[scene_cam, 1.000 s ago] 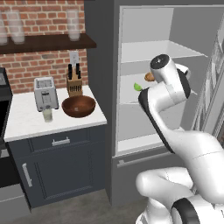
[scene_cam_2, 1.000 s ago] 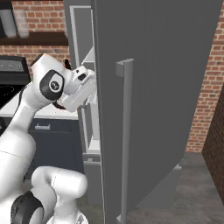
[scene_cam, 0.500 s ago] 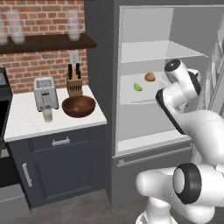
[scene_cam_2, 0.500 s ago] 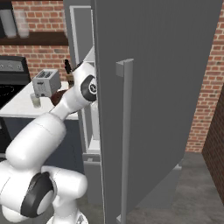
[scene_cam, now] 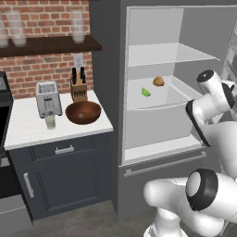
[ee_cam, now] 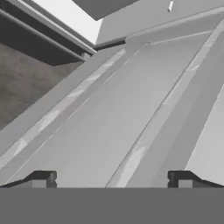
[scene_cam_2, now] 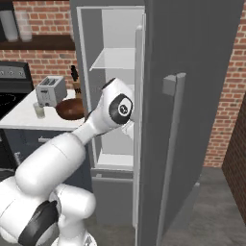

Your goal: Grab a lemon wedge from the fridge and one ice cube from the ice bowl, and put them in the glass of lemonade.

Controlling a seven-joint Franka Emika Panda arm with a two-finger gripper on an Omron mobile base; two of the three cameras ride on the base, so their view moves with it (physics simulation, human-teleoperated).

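Pincer (ee_cam: 112,179) wide open, empty, facing fridge (scene_cam: 111,69) door panels; your lemon wedge (scene_cam: 146,92) waits mid-frame on the shelf.

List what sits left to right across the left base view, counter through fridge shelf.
Glass of lemonade → ice bowl → lemon wedge → brown lump.
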